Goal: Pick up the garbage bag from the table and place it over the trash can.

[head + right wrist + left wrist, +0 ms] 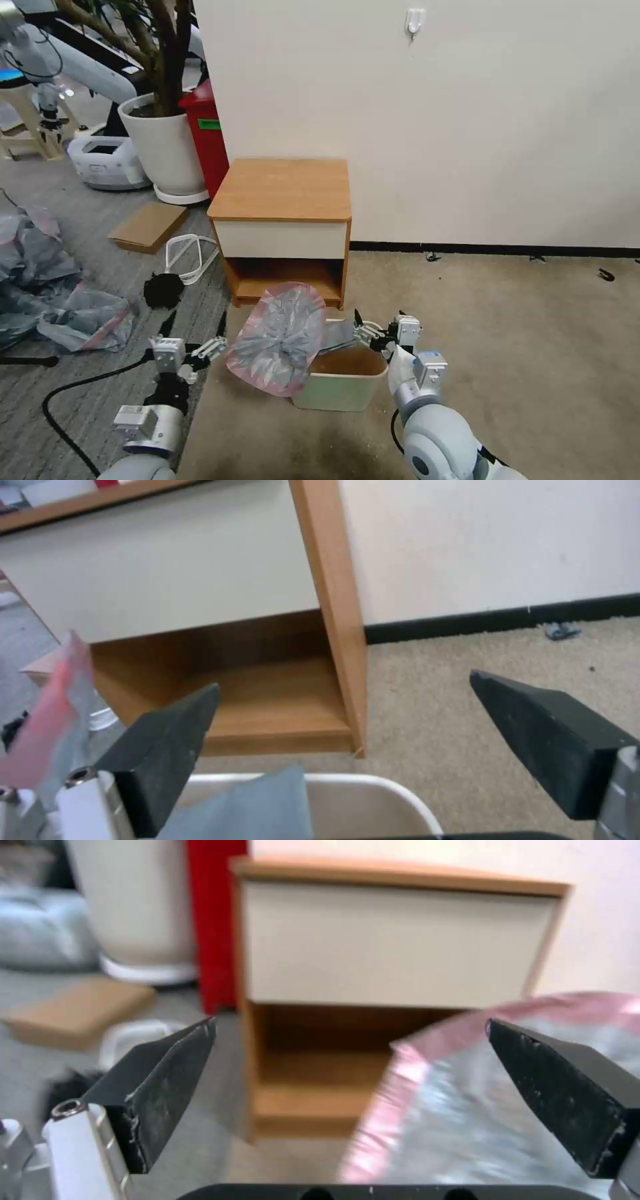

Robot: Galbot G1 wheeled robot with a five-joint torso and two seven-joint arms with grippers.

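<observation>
Two grippers well above the floor before a wooden bench [283, 189]. Garbage bag [279, 337] draped over the left rim of the trash can [341, 393], rim band standing upright. Left gripper [193, 327] beside bag, fingers apart. Right gripper [379, 321] over the can's far rim, fingers apart.

Beige carpet [520, 347] carries table [283, 190], trash can [343, 390].

The trash can's [343, 387] left rim is hidden by the garbage bag [280, 337]; in the left wrist view the bag is blurred and cut off.
</observation>
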